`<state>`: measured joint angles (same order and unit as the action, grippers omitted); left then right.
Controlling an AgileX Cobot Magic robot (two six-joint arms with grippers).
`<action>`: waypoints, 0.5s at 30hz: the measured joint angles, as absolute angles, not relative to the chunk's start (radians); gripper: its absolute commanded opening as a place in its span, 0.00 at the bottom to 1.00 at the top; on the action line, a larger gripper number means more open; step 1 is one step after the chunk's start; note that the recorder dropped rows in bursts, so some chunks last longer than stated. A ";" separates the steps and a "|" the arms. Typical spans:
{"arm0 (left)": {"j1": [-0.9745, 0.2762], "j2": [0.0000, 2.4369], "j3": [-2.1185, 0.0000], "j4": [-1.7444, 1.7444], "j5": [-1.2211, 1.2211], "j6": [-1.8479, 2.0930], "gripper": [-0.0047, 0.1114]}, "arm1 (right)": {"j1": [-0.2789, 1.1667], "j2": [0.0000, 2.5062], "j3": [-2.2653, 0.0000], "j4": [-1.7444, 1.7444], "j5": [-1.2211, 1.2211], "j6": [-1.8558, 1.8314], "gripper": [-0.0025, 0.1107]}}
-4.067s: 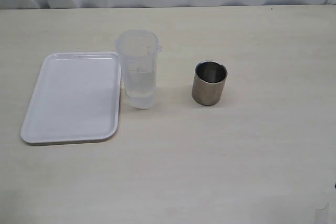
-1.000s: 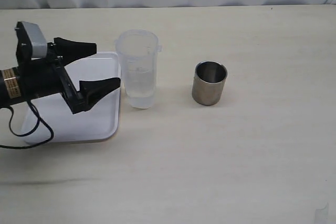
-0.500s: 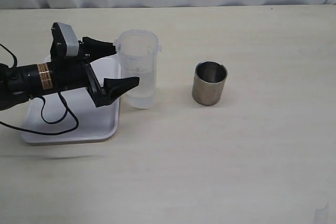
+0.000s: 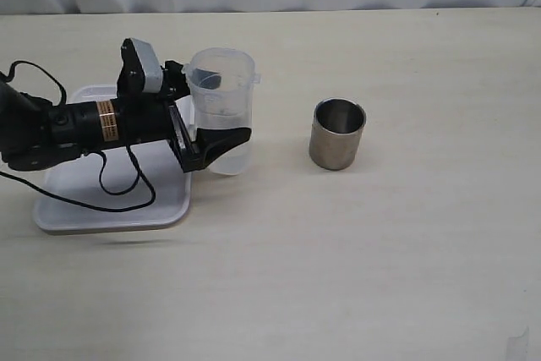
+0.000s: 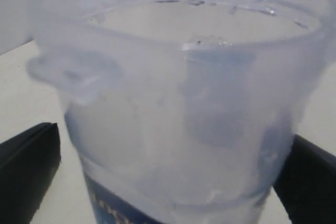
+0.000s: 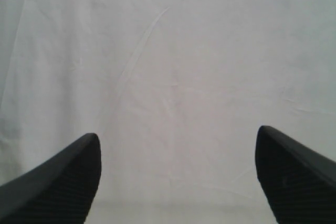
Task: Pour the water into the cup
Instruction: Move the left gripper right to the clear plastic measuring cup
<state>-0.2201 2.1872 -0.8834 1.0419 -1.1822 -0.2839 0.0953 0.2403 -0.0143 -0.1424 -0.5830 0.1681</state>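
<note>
The beaker (image 4: 221, 95), just beside the tray (image 4: 110, 216), was about half full of water (image 4: 226, 156); the left gripper (image 4: 228, 109) had its jaws apart around it. The cup (image 4: 338, 137) stood apart to its right, dark inside. The right gripper (image 6: 178, 182) also had its jaws apart.

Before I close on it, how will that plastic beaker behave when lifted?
Probably with some weight: the beaker is about half full of water. Its thin translucent wall may flex under a hard squeeze. Tall and narrow, it could tip if the left claw nudges it off-centre.
</note>
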 measured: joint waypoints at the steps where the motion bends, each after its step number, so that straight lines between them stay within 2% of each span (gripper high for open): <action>1: -0.225 2.189 -0.883 1.034 -1.187 -0.284 0.94 | 0.095 0.240 -0.014 -0.142 -0.581 0.168 0.69; 15: -0.271 2.202 -0.890 0.939 -1.202 -0.284 0.94 | 0.095 0.240 -0.014 -0.142 -0.579 0.168 0.69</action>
